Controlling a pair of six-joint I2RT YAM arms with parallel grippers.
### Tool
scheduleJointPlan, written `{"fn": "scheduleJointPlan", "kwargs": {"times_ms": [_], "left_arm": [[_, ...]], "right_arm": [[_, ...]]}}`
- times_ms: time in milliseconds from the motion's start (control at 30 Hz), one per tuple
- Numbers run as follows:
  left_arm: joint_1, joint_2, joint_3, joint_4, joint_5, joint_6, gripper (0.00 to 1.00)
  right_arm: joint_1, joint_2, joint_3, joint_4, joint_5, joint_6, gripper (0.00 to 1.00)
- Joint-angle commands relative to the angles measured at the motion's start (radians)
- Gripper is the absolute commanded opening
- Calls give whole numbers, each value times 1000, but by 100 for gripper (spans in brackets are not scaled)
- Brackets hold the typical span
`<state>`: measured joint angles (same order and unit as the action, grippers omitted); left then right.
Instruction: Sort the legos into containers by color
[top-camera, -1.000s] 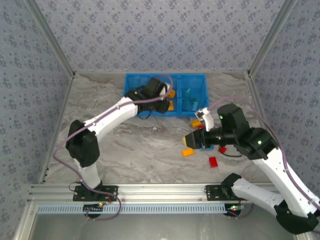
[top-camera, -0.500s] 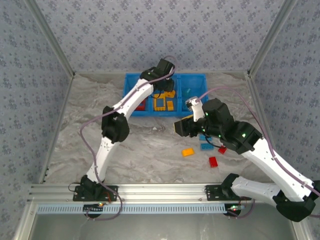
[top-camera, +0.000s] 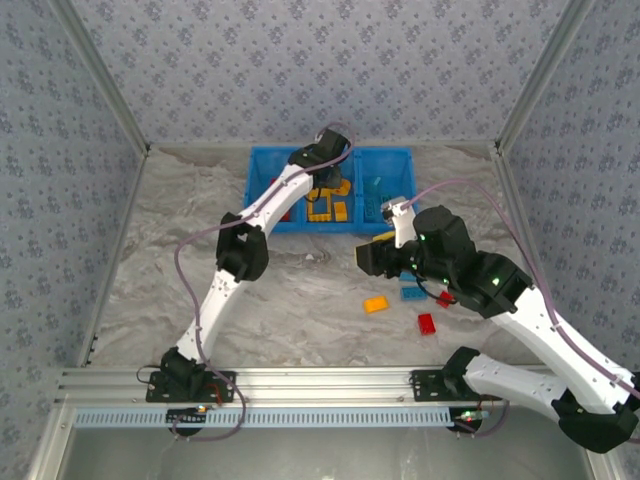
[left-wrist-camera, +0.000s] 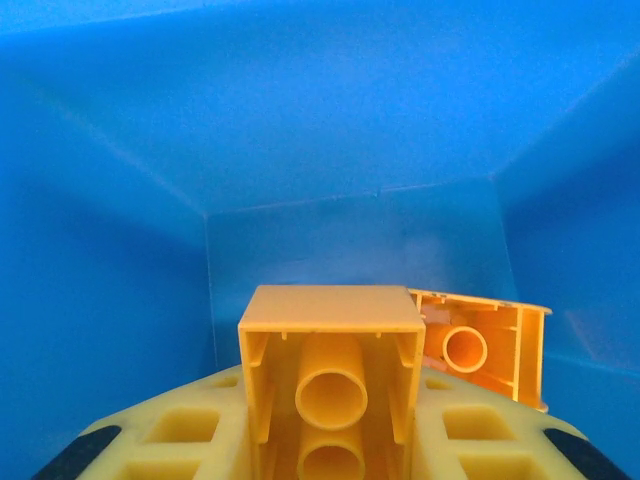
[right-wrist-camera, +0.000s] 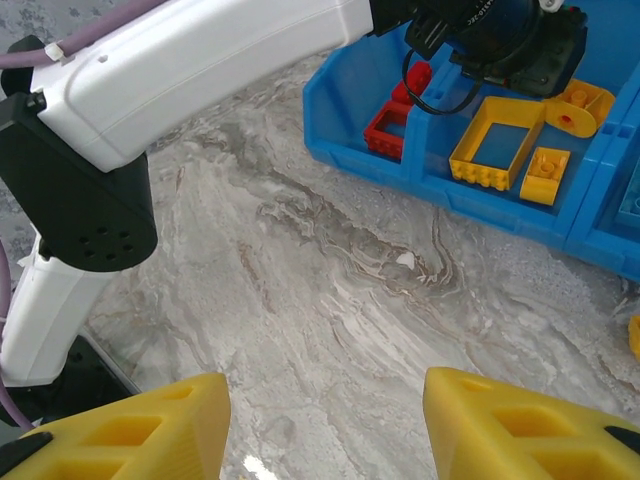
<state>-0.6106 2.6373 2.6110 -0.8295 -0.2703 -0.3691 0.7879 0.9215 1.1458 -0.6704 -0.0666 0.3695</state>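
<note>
Six legos are sitting loose on the table (top-camera: 200, 250), around 4 o'clock from its centre: two yellow-orange bricks (top-camera: 375, 304), two blue bricks (top-camera: 411, 291), a small red piece (top-camera: 445, 298) and a red brick (top-camera: 427, 323). The left gripper (top-camera: 328, 186) is reaching into the middle compartment of the blue bin (top-camera: 262, 160) at 12 o'clock. Its jaws are pinching a yellow brick (left-wrist-camera: 330, 345), underside tubes facing the wrist camera. A second yellow brick (left-wrist-camera: 482, 347) is lying just beside it at 3 o'clock.

I'm reading this as the drop step for yellow. The next move is calling for the jaws to part, then a straight lift clear of the bin walls.

The right gripper (right-wrist-camera: 325, 425) is hovering over bare table, fingers spread wide and gripping nothing. From above it's sitting at 11 o'clock from the loose pile, so its next pick is probably needing a swing toward 5 o'clock and a descent.
</note>
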Motion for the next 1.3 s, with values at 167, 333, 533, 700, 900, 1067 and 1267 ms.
{"fn": "scheduleJointPlan", "kwargs": {"times_ms": [167,333,533,700,900,1067,1267], "left_arm": [[1,33,34,29,-20,-19,40],[1,22,62,-2,-13,-20,52],[-15,-68,61,-20,-13,-21,56],[-64,-206,56,-40,-49,-22,57],[-150,-546,-260,57,-72,-55,61],[-265,-900,-736,261,-23,-73,65],[-510,-1164,-1166,414,-41,-127,68]], "right_arm": [[-14,-11,-38,18,1,19,58],[-27,-13,-55,17,-13,27,59],[-35,-24,-60,-12,26,30,59],[-88,-15,-51,-155,151,107,59],[-269,81,-110,-292,94,152,68],[-352,215,-170,-277,61,117,74],[-402,377,-211,-179,78,78,83]]}}
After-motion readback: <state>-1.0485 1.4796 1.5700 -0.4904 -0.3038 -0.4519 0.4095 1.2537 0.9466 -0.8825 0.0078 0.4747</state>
